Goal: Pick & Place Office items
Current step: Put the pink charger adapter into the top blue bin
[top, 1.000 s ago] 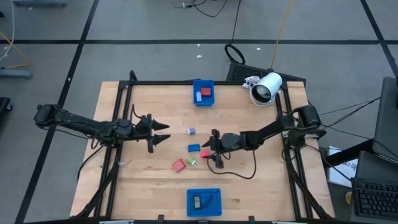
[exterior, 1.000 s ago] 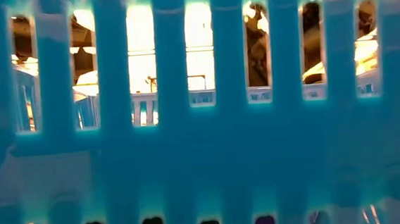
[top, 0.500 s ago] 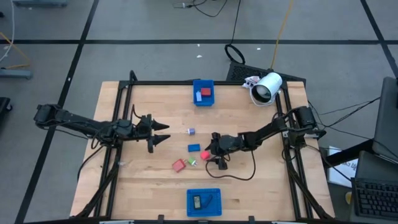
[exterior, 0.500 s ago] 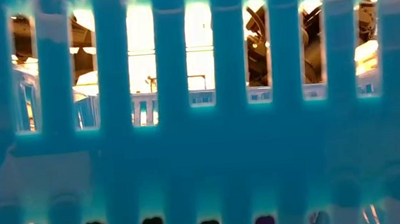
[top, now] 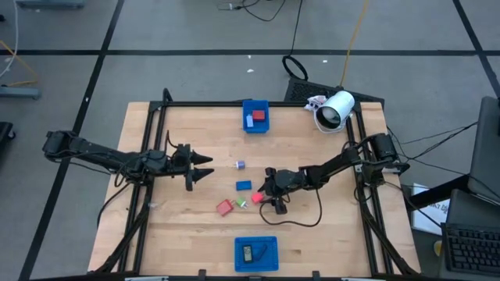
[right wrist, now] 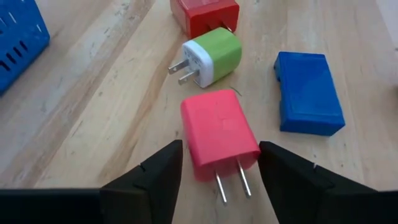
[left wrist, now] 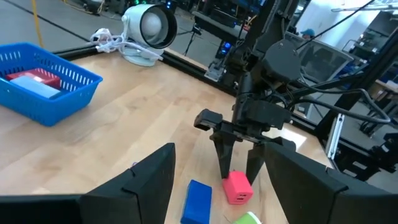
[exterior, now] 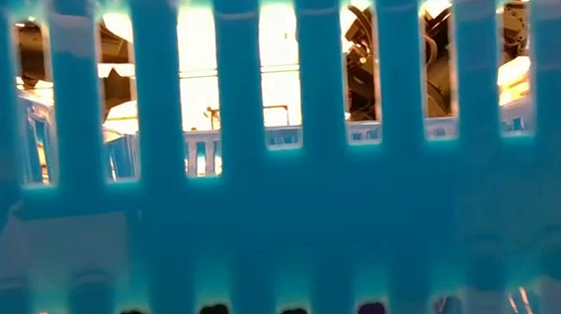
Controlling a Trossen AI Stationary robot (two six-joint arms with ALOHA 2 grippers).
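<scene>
Looking past your right gripper [right wrist: 217, 180], you see its jaws apart, straddling the pink plug [right wrist: 219, 132], which lies on the table [right wrist: 93, 112] between them, prongs pointing back toward the wrist. Your left gripper [top: 205, 165] waits open, well apart. A blue tray wall [exterior: 285, 226] hides the low view.

R gripper [top: 261, 193] slid a bit toward table's front edge & dropped over the pink plastic plug charger [right wrist: 219, 134]; its fingers [left wrist: 225, 160] now straddle it, gap narrower than a sec ago.
</scene>
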